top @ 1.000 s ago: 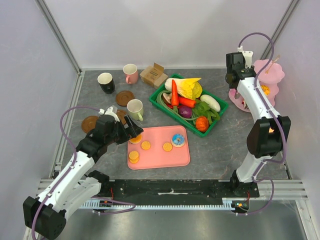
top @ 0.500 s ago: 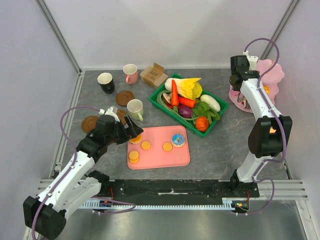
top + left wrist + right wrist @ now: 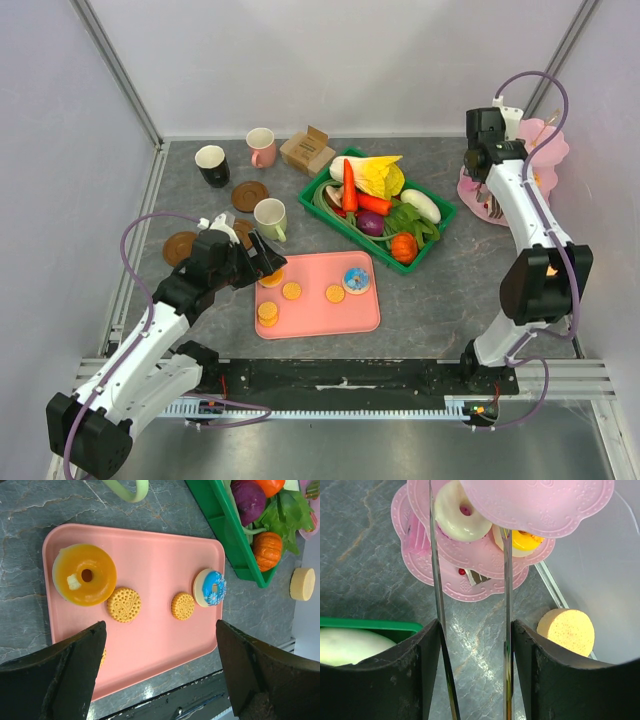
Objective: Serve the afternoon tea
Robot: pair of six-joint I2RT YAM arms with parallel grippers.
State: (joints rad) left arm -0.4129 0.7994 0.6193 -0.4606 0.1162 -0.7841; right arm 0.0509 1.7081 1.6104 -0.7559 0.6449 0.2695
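A pink tray (image 3: 320,305) holds an orange donut (image 3: 85,575), a blue donut (image 3: 210,587) and several round biscuits (image 3: 123,604). My left gripper (image 3: 160,645) is open and empty, above the tray's back left corner. My right gripper (image 3: 475,645) holds metal tongs (image 3: 438,580), whose two blades reach up to the pink tiered stand (image 3: 485,555). The stand carries a white donut (image 3: 456,515), a yellow sweet (image 3: 525,540) and a cake slice (image 3: 477,577). The black mug (image 3: 212,165), pink mug (image 3: 261,147) and pale-green mug (image 3: 270,218) stand at the back left by brown coasters (image 3: 250,196).
A green basket (image 3: 440,215) of toy vegetables sits between the tray and the stand. A small cardboard box (image 3: 307,151) is by the pink mug. A yellow sponge (image 3: 566,629) lies at the right wall. A metal frame edges the table.
My right gripper has moved a little at the tiered stand, with the tongs in it. The left arm has not moved.
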